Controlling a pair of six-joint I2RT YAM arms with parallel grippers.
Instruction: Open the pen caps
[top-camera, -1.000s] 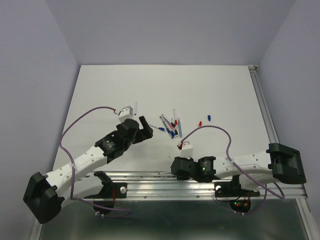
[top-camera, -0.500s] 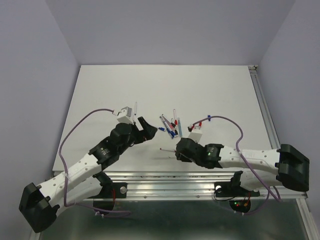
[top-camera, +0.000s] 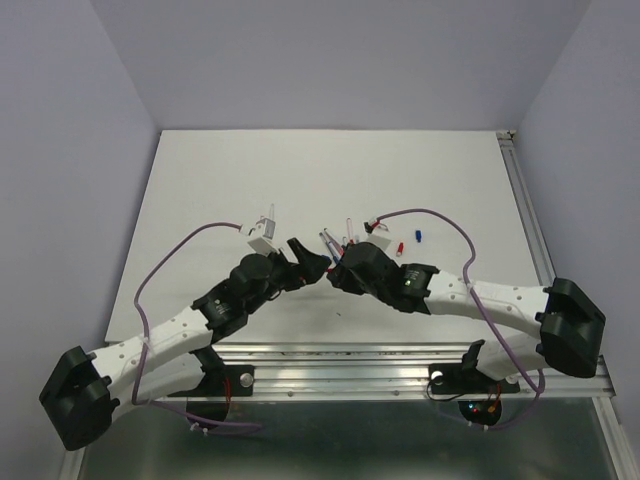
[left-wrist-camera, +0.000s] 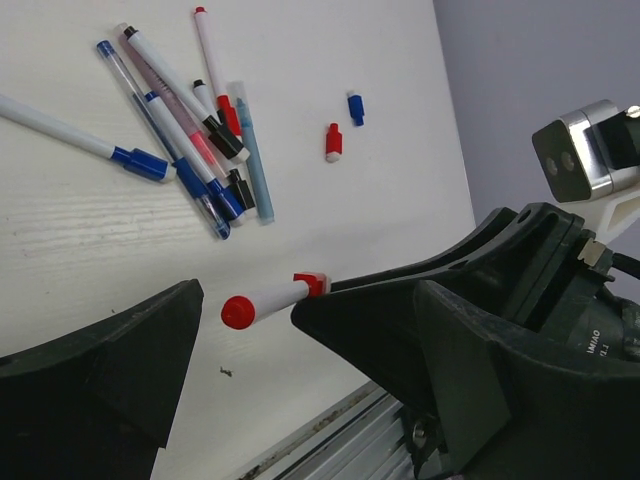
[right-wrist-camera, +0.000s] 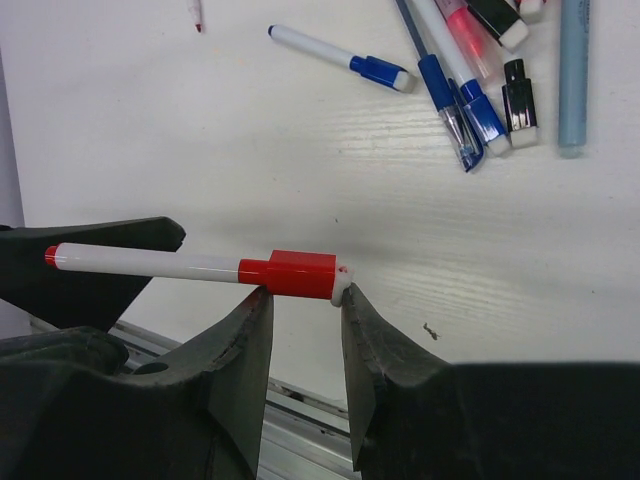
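Observation:
My right gripper (right-wrist-camera: 300, 300) is shut on a red pen (right-wrist-camera: 150, 263). Its red cap (right-wrist-camera: 300, 274) sits lengthwise between the two fingertips, above the table. The white barrel runs out to a red end (left-wrist-camera: 237, 312), which lies between the wide-apart jaws of my open left gripper (left-wrist-camera: 300, 322), touching neither. In the top view the two grippers, left (top-camera: 310, 262) and right (top-camera: 336, 272), meet tip to tip and hide the pen. Behind them lies a pile of pens (left-wrist-camera: 200, 130) with blue, black and red caps. A loose red cap (left-wrist-camera: 333, 142) and a loose blue cap (left-wrist-camera: 355, 108) lie apart from it.
A single blue-capped pen (right-wrist-camera: 340, 58) lies to one side of the pile, and a black cap (right-wrist-camera: 518, 95) lies at the pile's edge. The metal rail (top-camera: 350, 358) runs along the near table edge in front of both grippers. The right table edge has a rail (top-camera: 530, 220).
My right gripper has carried the red pen from the near rail up and leftward to the left gripper. The left gripper has swung right to meet it, still open.

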